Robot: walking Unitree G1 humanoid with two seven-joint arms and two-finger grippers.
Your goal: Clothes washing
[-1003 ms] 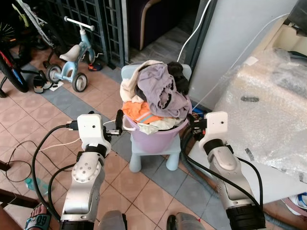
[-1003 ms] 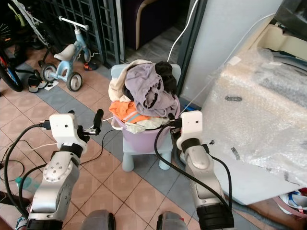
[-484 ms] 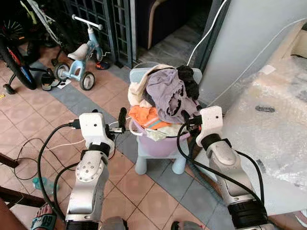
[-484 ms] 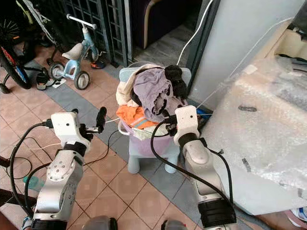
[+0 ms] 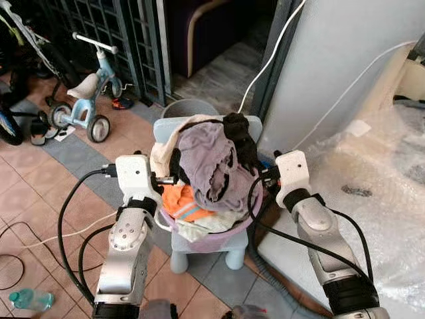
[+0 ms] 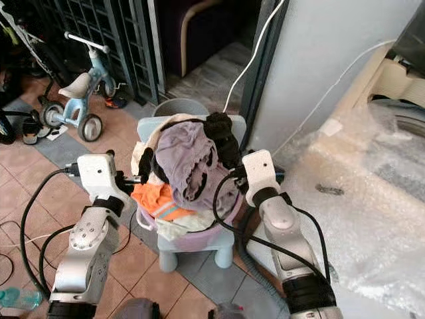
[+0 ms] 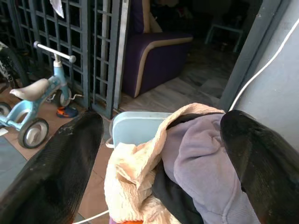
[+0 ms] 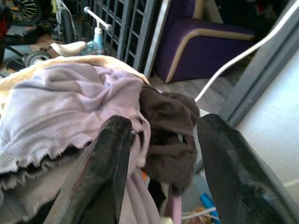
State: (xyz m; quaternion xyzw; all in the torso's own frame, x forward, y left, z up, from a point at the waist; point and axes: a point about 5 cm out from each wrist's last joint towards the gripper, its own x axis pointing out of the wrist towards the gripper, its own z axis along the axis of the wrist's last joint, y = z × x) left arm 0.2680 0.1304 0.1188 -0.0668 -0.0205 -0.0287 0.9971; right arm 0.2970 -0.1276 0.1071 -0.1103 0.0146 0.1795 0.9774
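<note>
In the middle of my view, a round purple plastic wash tub [image 5: 219, 234] sits on a small pale blue plastic child's chair [image 5: 199, 249]. The tub is piled high with soft, crumpled clothes. On top lies a big lilac knit top [image 5: 207, 158] with a frilly edge. A dark fuzzy cloth [image 5: 240, 138] sits at 1 o'clock on the pile, a cream towel-like cloth [image 5: 163, 147] hangs at 10 o'clock, and an orange shirt with a grey stripe [image 5: 182, 203] pokes out at 8 o'clock.

I have my left hand [image 5: 174, 166] at 9 o'clock of the tub and my right hand [image 5: 262, 178] at 3 o'clock. I think they are placed like this so I can grab clothes from the pile. In the left wrist view the two black fingers [image 7: 56, 172] are spread wide, with the clothes between them. In the right wrist view the fingers [image 8: 105, 158] are also spread apart, pointing at the lilac top and the dark cloth. Neither hand is holding anything.

A pale blue child's trike [image 5: 83, 90] stands at 10 o'clock on the tiled floor [image 5: 40, 193]. At 3 o'clock is something big wrapped in shiny bubble wrap [image 5: 378, 199].
</note>
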